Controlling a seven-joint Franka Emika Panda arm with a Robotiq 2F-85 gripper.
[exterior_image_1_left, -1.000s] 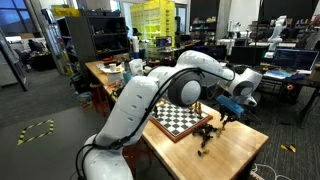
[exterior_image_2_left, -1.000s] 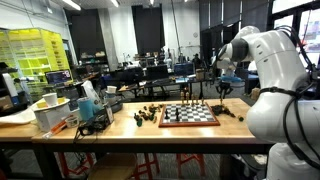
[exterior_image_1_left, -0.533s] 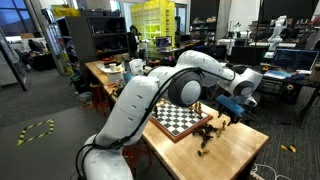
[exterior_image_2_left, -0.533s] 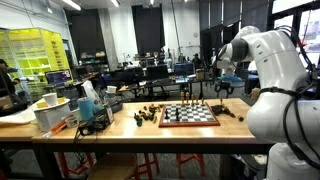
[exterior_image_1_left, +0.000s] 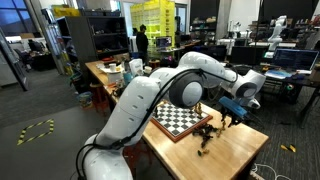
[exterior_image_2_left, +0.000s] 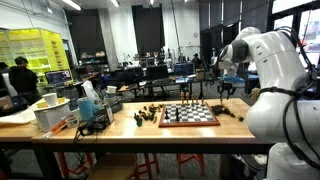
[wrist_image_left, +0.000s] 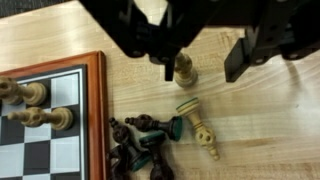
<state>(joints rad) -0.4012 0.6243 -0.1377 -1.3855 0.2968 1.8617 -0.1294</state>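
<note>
In the wrist view my gripper (wrist_image_left: 202, 67) comes in from the top, its jaws apart over the wooden table. A light chess piece (wrist_image_left: 184, 69) stands upright between the fingers. It is close against one finger (wrist_image_left: 168, 66), with a clear gap to the other finger (wrist_image_left: 235, 62). Just below, a second light piece (wrist_image_left: 201, 128) lies on its side with its green felt base showing. In both exterior views the gripper (exterior_image_1_left: 232, 111) (exterior_image_2_left: 225, 92) hangs low over the table just past the chessboard (exterior_image_1_left: 180, 121) (exterior_image_2_left: 190, 115).
A heap of dark pieces (wrist_image_left: 140, 148) lies beside the board's wooden rim (wrist_image_left: 101, 110). Light pieces (wrist_image_left: 38, 117) stand on the board. More dark pieces (exterior_image_1_left: 207, 139) are scattered near the table's end. Bins and cups (exterior_image_2_left: 60, 110) crowd the opposite end, and cables (exterior_image_1_left: 262, 172) lie at a corner.
The wrist has shifted very slightly sideways over the same spot beside the board. A person in the background has walked along. The pieces on the table have not moved.
</note>
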